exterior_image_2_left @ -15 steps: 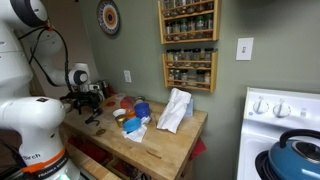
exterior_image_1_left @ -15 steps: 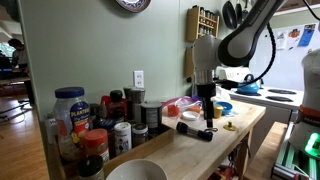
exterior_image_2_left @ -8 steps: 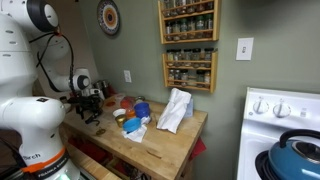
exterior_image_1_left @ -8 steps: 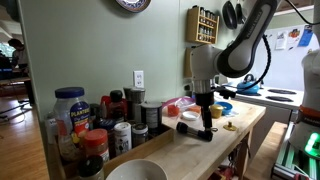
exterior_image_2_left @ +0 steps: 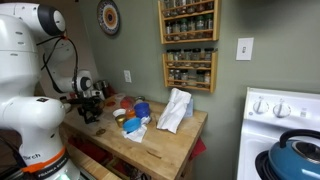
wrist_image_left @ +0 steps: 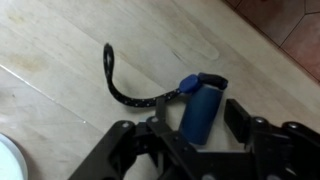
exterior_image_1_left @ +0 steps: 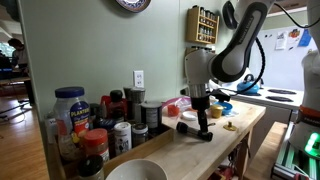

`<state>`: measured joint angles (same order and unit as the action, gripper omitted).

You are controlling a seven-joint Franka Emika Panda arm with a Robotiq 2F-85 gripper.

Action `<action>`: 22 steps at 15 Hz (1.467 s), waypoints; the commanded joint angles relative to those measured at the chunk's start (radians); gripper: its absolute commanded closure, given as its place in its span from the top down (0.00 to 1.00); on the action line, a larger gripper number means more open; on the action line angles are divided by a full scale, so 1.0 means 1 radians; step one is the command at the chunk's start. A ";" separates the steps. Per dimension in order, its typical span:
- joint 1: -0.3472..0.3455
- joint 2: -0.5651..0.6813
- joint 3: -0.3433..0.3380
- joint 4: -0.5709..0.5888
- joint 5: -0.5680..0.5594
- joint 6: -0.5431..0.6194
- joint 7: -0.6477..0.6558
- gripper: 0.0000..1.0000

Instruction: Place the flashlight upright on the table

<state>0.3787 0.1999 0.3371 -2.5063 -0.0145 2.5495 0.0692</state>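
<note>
In an exterior view, one gripper (exterior_image_1_left: 202, 114) hangs over the table (exterior_image_1_left: 160, 150), fingers pointing down. One flashlight (exterior_image_1_left: 196, 130) lies flat on the wood just below the fingertips. Its long axis is level with the tabletop and runs across the picture. It is too small here to tell which end is the head. A crowd of jars (exterior_image_1_left: 95, 125) stands well off to one side of the fingers, along with one white bowl (exterior_image_1_left: 135, 171).

In an exterior view from the other end of the counter, the gripper (exterior_image_2_left: 90, 108) sits low over the far end of the table (exterior_image_2_left: 165, 140). What lies under the fingers is only a dark blur. Well to the right of the fingers are one white cloth (exterior_image_2_left: 175, 110), two spice racks (exterior_image_2_left: 188, 45) on the wall and one stove (exterior_image_2_left: 285, 125).

In the wrist view, the gripper (wrist_image_left: 198, 118) has two fingers (wrist_image_left: 238, 112), spread apart. The single flashlight (wrist_image_left: 203, 105) lies between them on the pale table (wrist_image_left: 60, 60). There is a gap on at least one side, and nothing is gripped. Its long axis runs nearly straight out from the gripper body, leaning a little to the right at the far end. That far end carries one black cord (wrist_image_left: 118, 85), which curls away past the left finger. I cannot tell which end is the head.
</note>
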 commanded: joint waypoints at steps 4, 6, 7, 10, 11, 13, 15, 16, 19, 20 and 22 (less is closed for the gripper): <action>0.006 -0.015 -0.013 0.098 -0.099 -0.267 0.014 0.09; 0.005 -0.018 -0.007 0.150 -0.105 -0.387 0.000 0.08; 0.005 -0.019 -0.005 0.176 -0.107 -0.444 -0.007 0.08; 0.008 -0.003 0.004 0.281 -0.109 -0.648 -0.048 0.08; 0.010 0.013 0.008 0.321 -0.112 -0.720 -0.066 0.08; 0.020 0.052 0.014 0.402 -0.132 -0.872 -0.095 0.08; 0.034 0.103 0.021 0.482 -0.155 -1.000 -0.114 0.08; 0.043 0.129 0.024 0.517 -0.171 -1.053 -0.127 0.08; 0.038 0.107 0.025 0.502 -0.159 -1.047 -0.157 0.31; 0.045 0.132 0.028 0.528 -0.168 -1.063 -0.179 0.31; 0.050 0.165 0.029 0.555 -0.174 -1.070 -0.193 0.31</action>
<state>0.4292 0.3623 0.3644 -1.9553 -0.1883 1.4833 -0.1250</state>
